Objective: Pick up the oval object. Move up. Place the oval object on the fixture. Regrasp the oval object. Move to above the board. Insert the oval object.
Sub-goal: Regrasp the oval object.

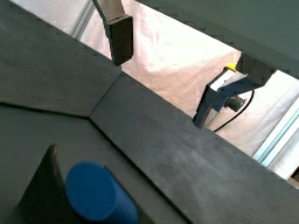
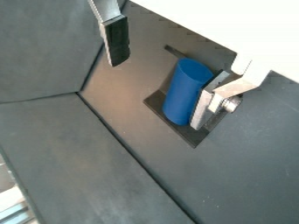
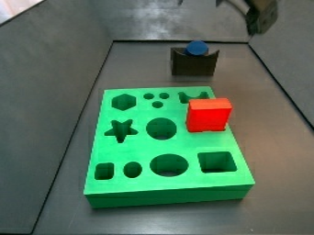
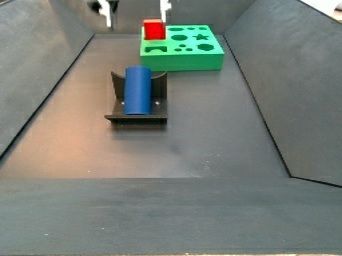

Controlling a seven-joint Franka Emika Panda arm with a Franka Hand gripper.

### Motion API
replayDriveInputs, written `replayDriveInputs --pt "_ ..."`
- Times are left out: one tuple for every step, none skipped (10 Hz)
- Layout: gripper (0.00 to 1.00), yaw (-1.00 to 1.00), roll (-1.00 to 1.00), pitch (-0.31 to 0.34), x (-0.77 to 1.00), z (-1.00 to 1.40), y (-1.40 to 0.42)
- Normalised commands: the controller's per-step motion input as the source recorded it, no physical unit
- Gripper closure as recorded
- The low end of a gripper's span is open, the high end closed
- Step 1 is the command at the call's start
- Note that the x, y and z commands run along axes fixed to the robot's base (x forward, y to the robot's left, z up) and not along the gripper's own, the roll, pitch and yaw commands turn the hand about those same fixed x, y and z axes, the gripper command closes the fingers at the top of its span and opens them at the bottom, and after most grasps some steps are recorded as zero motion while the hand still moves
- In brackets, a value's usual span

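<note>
The smooth blue oval peg (image 4: 138, 88) is seen lying in the curved notch of the small dark grey-brown fixture block (image 4: 135, 112), which stands on the dark floor (image 4: 174, 150) of the enclosure; in a side view the peg (image 3: 196, 49) shows end-on atop the fixture (image 3: 193, 62), behind the large bright green square board (image 3: 166, 147) with its shaped cut-outs. A red cube (image 3: 208, 115) is set on the board, near its right edge. The gripper (image 3: 258, 13) is raised well above and apart from the peg, at the upper edge of both side views. In both wrist views a flat silver finger with a dark pad (image 2: 117, 39) is shown with nothing against it; the fingers are released, and the peg (image 2: 184, 90) is held only by the fixture.
</note>
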Motion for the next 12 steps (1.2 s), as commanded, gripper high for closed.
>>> replayDriveInputs --pt "0.0 0.09 0.13 -0.005 0.07 -1.0 0.05" --pt "0.0 0.08 0.12 -0.011 0.07 -1.0 0.04" --pt "0.0 0.07 0.09 -0.022 0.09 -1.0 0.04" --pt "0.0 0.06 0.08 -0.027 0.1 -1.0 0.03" --pt "0.0 0.06 0.07 -0.035 0.11 -1.0 0.03" --pt "0.0 0.04 0.07 -0.035 0.12 -1.0 0.02" --pt "0.0 0.04 0.07 -0.037 0.12 -0.95 0.01" --pt "0.0 0.03 0.06 -0.038 0.1 -0.81 0.01" --pt "0.0 0.02 0.06 -0.037 0.09 -0.66 0.0" --pt "0.0 0.02 0.06 -0.035 0.08 -0.52 0.0" --pt "0.0 0.02 0.06 -0.033 0.08 -0.39 0.0" --pt "0.0 0.02 0.05 -0.022 0.06 -0.22 -0.01"
